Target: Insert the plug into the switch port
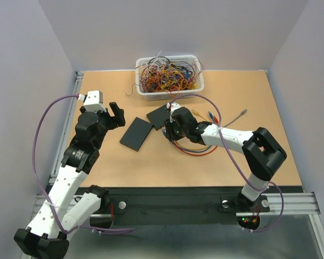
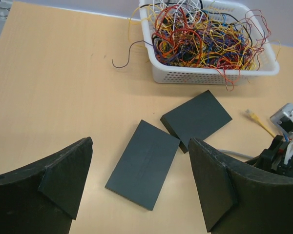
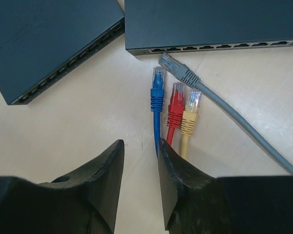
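Note:
Two flat black switches lie mid-table: the left switch and the right switch. Both show a row of ports along one narrow edge. Four plugs lie side by side before the right switch: blue, red, yellow and grey. The grey tip is close to the ports but not inside one. My right gripper is open and empty just behind the plugs, with the blue cable beside its right finger. My left gripper is open and empty above the left switch.
A white basket full of tangled wires stands at the back. Cable loops lie by the right arm, with their far ends and a grey end to the right. The second switch also shows in the left wrist view.

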### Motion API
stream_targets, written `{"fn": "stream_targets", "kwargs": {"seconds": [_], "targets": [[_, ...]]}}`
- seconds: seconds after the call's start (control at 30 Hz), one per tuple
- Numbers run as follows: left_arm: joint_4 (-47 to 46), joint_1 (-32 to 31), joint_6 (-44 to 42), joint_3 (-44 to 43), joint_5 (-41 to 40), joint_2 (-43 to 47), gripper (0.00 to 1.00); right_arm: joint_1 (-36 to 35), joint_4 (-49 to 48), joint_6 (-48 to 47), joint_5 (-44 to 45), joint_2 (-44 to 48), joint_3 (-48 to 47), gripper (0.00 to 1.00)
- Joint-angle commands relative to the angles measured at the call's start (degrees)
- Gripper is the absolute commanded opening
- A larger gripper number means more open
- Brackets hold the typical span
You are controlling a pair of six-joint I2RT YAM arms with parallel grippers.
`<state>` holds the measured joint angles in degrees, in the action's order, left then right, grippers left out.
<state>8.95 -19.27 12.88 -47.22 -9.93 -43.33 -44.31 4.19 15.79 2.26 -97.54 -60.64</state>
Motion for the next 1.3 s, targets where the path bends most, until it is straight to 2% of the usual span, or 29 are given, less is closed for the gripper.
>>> {"fn": "stream_targets", "kwargs": {"seconds": [0.0, 0.43, 1.27], "targets": [[-2.0, 0.3, -0.9, -0.4, -2.4, 1.7, 0.89, -0.9, -1.1, -1.4, -1.1, -2.3, -4.2, 0.39], [-1.2, 1.0, -0.4, -0.4, -2.4, 1.4, 0.85, -1.5, -1.2, -1.9, -0.6, -7.8, -6.0, 0.33], [-1.0, 1.1, -0.3, -0.2, -2.5, 1.2, 0.84, -1.6, -1.1, -5.4, 9.2, -12.3, -8.2, 0.33]]}}
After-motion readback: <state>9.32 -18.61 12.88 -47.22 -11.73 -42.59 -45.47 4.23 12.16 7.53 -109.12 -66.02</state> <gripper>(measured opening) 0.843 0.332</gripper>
